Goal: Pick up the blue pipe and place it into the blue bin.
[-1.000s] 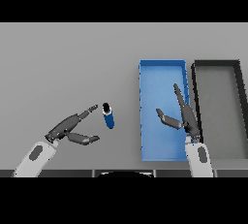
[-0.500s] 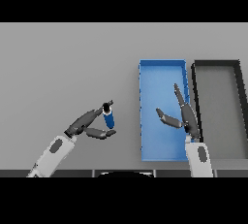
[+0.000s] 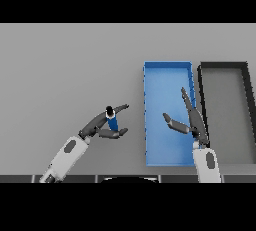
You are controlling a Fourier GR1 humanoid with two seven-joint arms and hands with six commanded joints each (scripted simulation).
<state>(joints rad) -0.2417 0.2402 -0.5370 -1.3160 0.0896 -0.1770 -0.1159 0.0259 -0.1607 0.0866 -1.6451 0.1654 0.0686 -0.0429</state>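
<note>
no readable text, labels, brands, numbers or signs anywhere on the things in view

Bare sorting bench: grey table (image 3: 65, 65), blue bin (image 3: 167, 72), black bin (image 3: 224, 66).

Count: one blue pipe (image 3: 112, 122), one blue bin (image 3: 167, 75), one black bin (image 3: 226, 92), two hands, one table (image 3: 70, 70).

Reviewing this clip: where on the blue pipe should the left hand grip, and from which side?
Around the middle of the blue pipe, coming from its left. It looks roughly upright with a dark cap on top, so its sides are free; the left hand already brackets it, fingers behind and thumb in front.
</note>
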